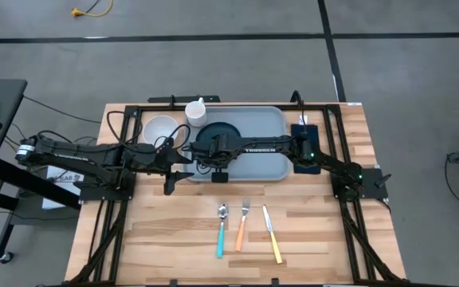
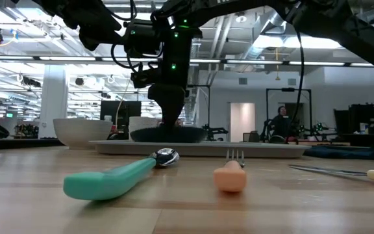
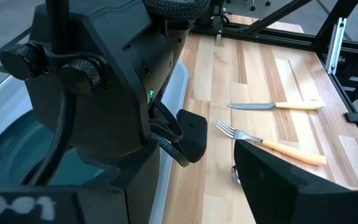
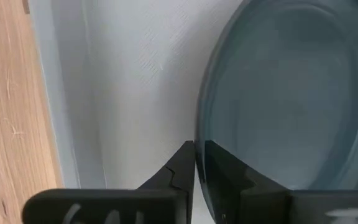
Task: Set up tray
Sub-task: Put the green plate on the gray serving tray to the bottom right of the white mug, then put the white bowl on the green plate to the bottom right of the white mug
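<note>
In the right wrist view my right gripper (image 4: pixel 195 163) has its fingers pinched almost together over the rim of the dark teal plate (image 4: pixel 291 93), which I judge is how I hold it to seat it on the tray (image 1: pixel 273 131), upper centre of the high view. My left gripper (image 1: pixel 171 177) waits left of centre by the tray's near edge; its fingers are half open. The right arm hides much of the plate from above, and the fork (image 1: pixel 242 226), spoon (image 1: pixel 221 231) and knife (image 1: pixel 271 233) lie on the table (image 1: pixel 174 231).

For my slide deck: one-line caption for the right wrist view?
Right gripper pinches the rim of the dark teal plate resting on the grey-blue tray.
</note>
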Robot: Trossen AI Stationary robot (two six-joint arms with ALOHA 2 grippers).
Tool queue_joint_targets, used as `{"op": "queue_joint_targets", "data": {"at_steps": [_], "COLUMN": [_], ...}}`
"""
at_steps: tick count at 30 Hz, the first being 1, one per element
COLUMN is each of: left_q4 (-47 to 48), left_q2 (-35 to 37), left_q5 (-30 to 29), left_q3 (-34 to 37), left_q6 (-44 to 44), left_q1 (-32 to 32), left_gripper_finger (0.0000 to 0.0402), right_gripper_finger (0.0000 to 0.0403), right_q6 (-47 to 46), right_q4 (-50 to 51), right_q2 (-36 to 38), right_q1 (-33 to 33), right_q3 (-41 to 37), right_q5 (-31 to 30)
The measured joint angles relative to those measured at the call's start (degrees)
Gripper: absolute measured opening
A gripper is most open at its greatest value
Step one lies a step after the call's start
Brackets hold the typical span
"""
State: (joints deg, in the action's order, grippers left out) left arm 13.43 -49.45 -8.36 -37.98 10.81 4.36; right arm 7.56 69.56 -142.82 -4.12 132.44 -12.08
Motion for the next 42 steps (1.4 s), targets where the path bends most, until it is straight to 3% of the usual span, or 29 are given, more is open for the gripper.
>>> {"op": "queue_joint_targets", "data": {"at_steps": [13, 21, 27, 35, 38, 42], "left_q4": [0.02, 0.17, -0.09, -0.76, -0.08, 0.49], "left_q2": [0.0, 0.0, -0.46, -2.18, -2.68, -3.78], "left_q5": [0.0, -0.02, -0.02, 0.13, 0.13, 0.24], "left_q3": [0.0, 0.0, -0.02, -0.04, 0.0, 0.02], "left_q6": [0.0, 0.0, -1.52, -1.62, -1.01, 0.07], "left_q1": [0.0, 0.0, 0.0, 0.0, -0.01, 0.0], "left_gripper_finger": [0.0199, 0.0199, 0.0199, 0.0199, 0.0199, 0.0199], "right_gripper_finger": [0.0061, 0.0062, 0.0062, 0.0062, 0.0062, 0.0062], "right_q6": [0.43, -1.05, -2.97, -3.48, -3.55, -4.75], "right_q4": [0.27, 8.74, 15.45, 13.4, 7.17, -5.36], "right_q2": [0.04, 3.32, 9.23, 21.37, 28.26, 39.41], "right_q1": [0.02, 0.81, 1.11, 1.11, 1.11, 1.11], "right_q3": [0.0, 0.24, 0.15, -1.21, -7.09, -20.99], "right_q5": [0.06, 0.18, 0.19, 0.17, 0.17, 0.17]}}
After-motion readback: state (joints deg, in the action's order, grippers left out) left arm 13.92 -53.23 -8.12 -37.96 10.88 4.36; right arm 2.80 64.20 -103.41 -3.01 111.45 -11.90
